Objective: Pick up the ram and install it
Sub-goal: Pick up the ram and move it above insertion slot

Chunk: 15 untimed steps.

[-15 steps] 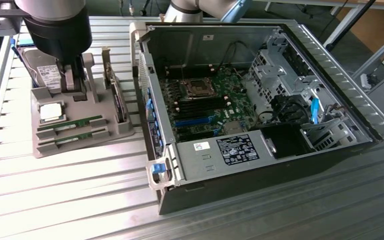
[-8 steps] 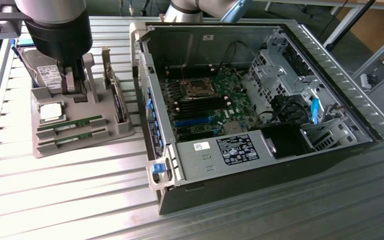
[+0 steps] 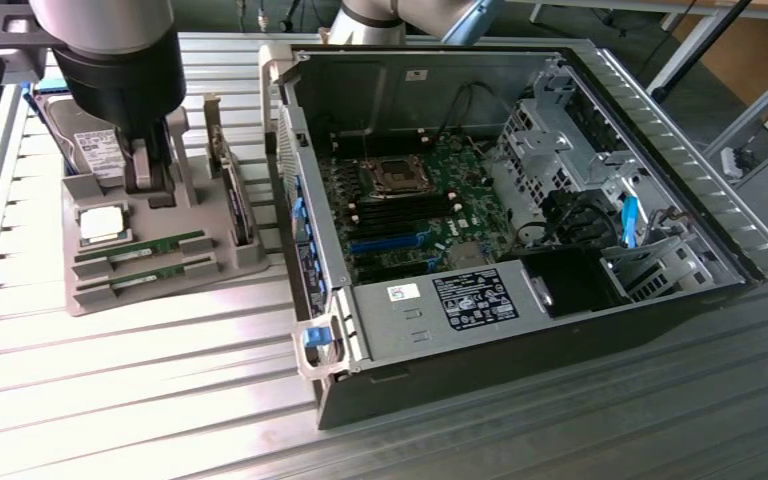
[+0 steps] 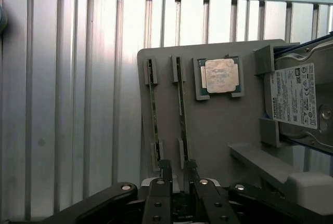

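Wrist view: my jaws stand apart, empty, in line with the ram (image 4: 182,115). Best to straddle it squarely, clear of its neighbour (image 4: 153,115).

**Bench surroundings: holder and chassis**

Ribbed metal table (image 3: 117,400) carries a gray parts holder (image 4: 218,125) and an open desktop case (image 3: 398,400) just beside each other, with the holder on the exterior view's left. In the holder, a square silver CPU (image 4: 221,76) sits in a framed pocket. A hard drive (image 4: 299,96) with a white label lies at one end (brand print reads Toshiba). Inside the case, the motherboard (image 3: 418,215) lies flat, with the CPU socket (image 3: 394,177) toward the far wall. A silver power supply (image 3: 451,305) with a black label sits at the near end. Black cables (image 3: 631,215) run by the drive bays.
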Each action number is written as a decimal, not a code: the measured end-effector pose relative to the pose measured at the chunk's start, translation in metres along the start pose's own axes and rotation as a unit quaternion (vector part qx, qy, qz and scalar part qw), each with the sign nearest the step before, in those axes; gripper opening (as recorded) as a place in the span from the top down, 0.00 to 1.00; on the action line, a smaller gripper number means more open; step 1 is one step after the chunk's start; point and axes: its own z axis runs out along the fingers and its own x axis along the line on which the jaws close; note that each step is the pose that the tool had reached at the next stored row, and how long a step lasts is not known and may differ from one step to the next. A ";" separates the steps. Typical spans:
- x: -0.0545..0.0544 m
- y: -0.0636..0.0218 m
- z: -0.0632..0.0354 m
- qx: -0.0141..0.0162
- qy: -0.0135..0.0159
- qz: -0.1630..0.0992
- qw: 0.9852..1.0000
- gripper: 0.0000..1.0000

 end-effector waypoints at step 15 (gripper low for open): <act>0.001 0.0002 0.0076 0.000 0.000 0.000 1.000 0.78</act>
